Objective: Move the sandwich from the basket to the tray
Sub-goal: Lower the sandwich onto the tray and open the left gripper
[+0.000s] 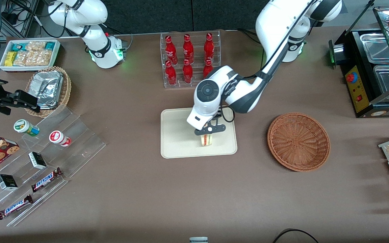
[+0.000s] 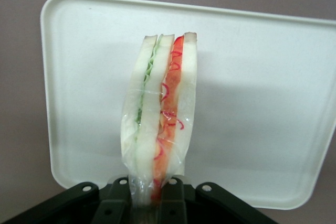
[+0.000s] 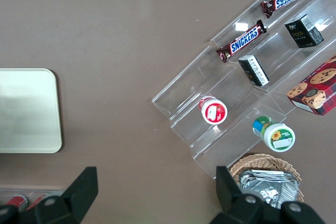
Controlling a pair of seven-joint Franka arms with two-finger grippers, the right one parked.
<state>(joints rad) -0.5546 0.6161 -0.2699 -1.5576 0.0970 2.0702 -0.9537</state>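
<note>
The sandwich (image 1: 207, 139) is a plastic-wrapped wedge of white bread with green, orange and red filling (image 2: 160, 114). My left gripper (image 1: 210, 132) is shut on its narrow end (image 2: 152, 191), one black finger on each side. It hangs edge-up over the cream tray (image 1: 177, 135), in the part of the tray nearer the front camera and nearer the basket. I cannot tell whether it touches the tray (image 2: 262, 103). The reddish-brown wicker basket (image 1: 298, 141) sits beside the tray toward the working arm's end, with nothing in it. The tray's corner (image 3: 26, 108) also shows in the right wrist view.
A clear rack of red bottles (image 1: 189, 59) stands farther from the front camera than the tray. A black food warmer (image 1: 371, 71) is at the working arm's end. A clear stepped shelf with snacks (image 1: 39, 162), a tan basket of foil packets (image 1: 51, 89) and a white bin (image 1: 29, 54) lie toward the parked arm's end.
</note>
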